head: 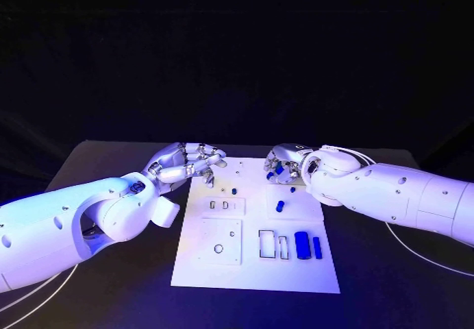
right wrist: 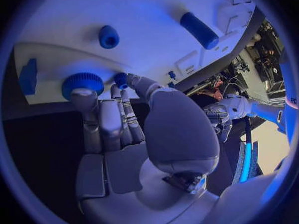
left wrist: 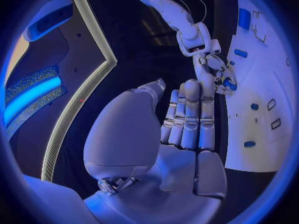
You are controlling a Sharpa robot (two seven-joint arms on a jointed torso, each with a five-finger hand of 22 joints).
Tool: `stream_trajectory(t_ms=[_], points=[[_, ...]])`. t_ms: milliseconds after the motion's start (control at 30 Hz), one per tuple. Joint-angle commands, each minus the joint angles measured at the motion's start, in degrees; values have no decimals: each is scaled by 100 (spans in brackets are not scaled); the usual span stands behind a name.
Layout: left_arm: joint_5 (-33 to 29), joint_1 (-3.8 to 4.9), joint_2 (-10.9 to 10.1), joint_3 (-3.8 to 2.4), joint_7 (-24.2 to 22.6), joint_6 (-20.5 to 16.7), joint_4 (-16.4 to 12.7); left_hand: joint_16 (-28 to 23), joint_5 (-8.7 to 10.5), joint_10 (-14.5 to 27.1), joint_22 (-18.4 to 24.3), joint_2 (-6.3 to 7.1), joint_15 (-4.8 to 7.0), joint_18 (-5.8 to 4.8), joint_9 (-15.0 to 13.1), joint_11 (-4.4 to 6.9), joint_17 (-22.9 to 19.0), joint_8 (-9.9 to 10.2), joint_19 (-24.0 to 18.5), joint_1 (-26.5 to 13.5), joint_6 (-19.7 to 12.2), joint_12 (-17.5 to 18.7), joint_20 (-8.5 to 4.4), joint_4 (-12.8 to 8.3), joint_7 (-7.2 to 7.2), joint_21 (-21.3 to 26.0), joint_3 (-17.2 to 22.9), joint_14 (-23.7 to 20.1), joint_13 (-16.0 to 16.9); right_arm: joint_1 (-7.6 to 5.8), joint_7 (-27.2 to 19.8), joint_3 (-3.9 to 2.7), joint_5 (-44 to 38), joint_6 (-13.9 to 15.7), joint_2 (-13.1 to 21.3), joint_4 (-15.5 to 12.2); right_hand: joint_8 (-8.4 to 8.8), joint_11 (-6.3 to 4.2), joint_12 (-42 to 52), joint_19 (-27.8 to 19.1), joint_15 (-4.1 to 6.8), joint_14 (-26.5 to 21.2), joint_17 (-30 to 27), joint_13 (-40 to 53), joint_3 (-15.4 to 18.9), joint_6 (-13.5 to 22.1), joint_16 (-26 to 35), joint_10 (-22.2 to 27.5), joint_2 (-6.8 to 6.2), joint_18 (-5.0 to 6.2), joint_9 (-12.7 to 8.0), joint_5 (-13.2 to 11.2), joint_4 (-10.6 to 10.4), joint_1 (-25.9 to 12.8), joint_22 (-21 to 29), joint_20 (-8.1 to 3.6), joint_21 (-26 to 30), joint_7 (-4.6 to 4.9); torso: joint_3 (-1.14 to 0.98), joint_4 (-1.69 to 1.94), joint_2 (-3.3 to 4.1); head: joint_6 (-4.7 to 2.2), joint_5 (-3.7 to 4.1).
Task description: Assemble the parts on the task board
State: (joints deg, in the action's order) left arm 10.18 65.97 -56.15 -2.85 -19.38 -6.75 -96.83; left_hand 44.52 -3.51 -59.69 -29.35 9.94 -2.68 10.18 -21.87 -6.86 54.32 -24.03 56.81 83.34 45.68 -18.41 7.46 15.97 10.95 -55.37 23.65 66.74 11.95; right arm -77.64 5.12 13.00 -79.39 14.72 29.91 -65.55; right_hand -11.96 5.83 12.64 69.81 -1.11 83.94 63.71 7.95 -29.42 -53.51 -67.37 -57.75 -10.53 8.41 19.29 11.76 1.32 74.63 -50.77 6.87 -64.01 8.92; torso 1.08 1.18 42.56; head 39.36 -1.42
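The black counter (head: 118, 288) carries the white task board (head: 257, 271), with both hands set at its far end. The left hand (head: 188, 164) is seen with fingers curled in, nothing visible in them. The right hand (head: 283, 166) is partly hidden by its own arm; fingertips (right wrist: 121, 79) touch a round blue part (right wrist: 81, 82), though whether it is gripped cannot be told

The near half of the flat white task board (head: 255, 271) holds a white plate with a round hole, rectangular frames, and two blue cylinders (head: 308, 245) at its right side. Both silver robot hands, left (head: 188, 163) and right (head: 284, 164), crowd the far edge, leaving a narrow gap between them. The black counter (head: 109, 295) flanks stay open.
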Motion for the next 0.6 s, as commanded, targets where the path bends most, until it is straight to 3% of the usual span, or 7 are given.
stream_trajectory(t_ms=[33,233,267,300,600], points=[[-5,10,5,-5,-32,119,-18,27,21,48,-8,-16,-1,28,-7,-8,6,34,1,-47,-47,28,43,4,8,-28,19,-53,5,11,5,5,-73,-125,-3,5,-36,-4,42,38,25,78,14,5,-44,-37,-39,-48,58,-95,10,-27,4,-7,-16,-5,-32,7,-4,-13,-6,10,-6],[-5,11,6,-5,-27,135,-13,27,22,59,-6,-16,-7,29,-7,-13,4,41,-7,-53,-54,35,49,8,13,-26,20,-71,4,14,15,6,-97,-45,4,-7,-97,-30,132,80,47,89,67,4,-159,-133,-110,-113,140,-110,69,-22,-2,49,-124,-25,-103,-19,-4,-15,-17,16,-5],[-5,11,6,-5,-25,137,-12,27,22,59,-6,-16,-7,29,-7,-13,4,41,-7,-53,-54,35,49,8,13,-26,20,-71,4,14,16,6,-103,-32,6,-9,-118,-43,171,90,59,94,92,4,-225,-157,-142,-142,174,-113,95,-201,22,99,-160,-38,-128,-27,-5,-15,-17,15,-5],[-5,11,6,-5,-24,140,-10,27,22,59,-6,-16,-7,29,-7,-13,4,41,-7,-53,-54,35,49,8,13,-26,20,-71,4,15,18,6,-110,-14,8,-13,-130,-50,215,99,71,95,110,-3,-360,-164,-175,-153,205,-120,127,-548,37,142,-212,-48,-161,-33,-4,-15,-15,14,-4],[-5,12,2,-5,-15,150,-12,28,22,66,-5,-15,-10,30,-6,-17,3,46,-11,-56,-61,40,53,10,16,-25,20,-80,3,21,66,6,-185,135,-4,-22,-306,-165,550,188,156,130,244,114,-622,-392,-337,-459,314,-156,320,-683,214,309,-512,-125,-371,-102,-4,-25,-11,21,8]])
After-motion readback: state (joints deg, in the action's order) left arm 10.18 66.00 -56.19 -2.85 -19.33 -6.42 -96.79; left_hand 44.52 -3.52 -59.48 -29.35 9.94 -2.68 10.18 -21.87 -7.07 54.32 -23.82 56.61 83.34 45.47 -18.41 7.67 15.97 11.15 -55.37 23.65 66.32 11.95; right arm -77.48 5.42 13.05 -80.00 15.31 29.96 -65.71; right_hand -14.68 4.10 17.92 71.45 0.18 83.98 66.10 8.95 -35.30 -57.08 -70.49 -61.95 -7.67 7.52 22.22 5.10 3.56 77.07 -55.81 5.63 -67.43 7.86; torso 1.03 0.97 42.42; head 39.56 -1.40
